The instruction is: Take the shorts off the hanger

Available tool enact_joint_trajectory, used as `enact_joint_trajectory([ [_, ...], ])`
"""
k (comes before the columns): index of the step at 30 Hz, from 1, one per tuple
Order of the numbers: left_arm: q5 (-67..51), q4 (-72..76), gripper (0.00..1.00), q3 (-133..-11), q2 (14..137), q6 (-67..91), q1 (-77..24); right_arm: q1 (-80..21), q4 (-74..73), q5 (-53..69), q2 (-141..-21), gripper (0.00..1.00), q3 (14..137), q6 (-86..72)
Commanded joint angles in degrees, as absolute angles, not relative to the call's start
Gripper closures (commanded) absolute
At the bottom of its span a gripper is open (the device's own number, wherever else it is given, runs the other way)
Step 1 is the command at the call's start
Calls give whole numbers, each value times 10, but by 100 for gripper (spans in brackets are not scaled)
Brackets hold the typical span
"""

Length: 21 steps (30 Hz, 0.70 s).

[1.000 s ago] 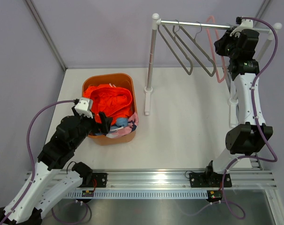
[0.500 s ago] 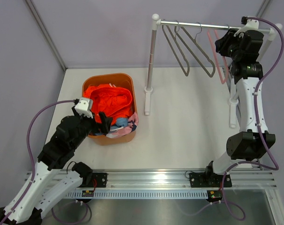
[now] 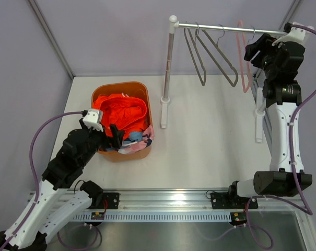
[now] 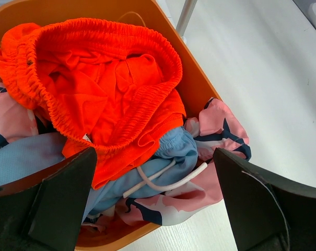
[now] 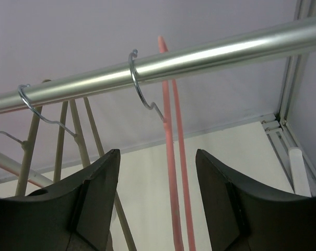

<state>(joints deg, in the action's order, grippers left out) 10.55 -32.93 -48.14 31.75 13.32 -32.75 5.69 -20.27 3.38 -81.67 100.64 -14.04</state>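
A thin pink plastic hanger (image 5: 165, 104) hangs by a wire hook from the shiny silver metal rail (image 5: 199, 55), seen between the right pincer's (image 5: 156, 155) parted black fingers.

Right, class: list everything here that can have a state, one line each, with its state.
orange shorts: in the tub, on top
light blue shorts: in the tub, partly buried
pink patterned shorts: in the tub, at its rim
pink hanger: bare, hooked on the rail
grey hangers: bare, on the rail
left gripper: open, over the tub
right gripper: open, empty
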Motion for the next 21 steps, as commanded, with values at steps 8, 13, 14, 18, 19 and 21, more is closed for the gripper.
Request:
enact_joint_trajectory([
  [8, 133, -312, 1, -480, 325, 120, -330, 58, -196, 58, -629, 21, 894, -210],
  [13, 136, -312, 1, -481, 327, 118, -331, 45, -203, 142, -538, 1, 778, -255],
  [14, 133, -313, 1, -481, 328, 118, -330, 36, -207, 152, -527, 1, 762, -251],
  [18, 123, -313, 1, -482, 332, 116, -330, -81, -240, 81, -486, 0, 697, -218],
  [19, 120, -312, 1, -482, 332, 115, -330, -129, -250, 57, -483, 1, 676, -217],
  [21, 120, -310, 1, -480, 333, 114, -330, -164, -244, 43, -462, 1, 631, -228],
])
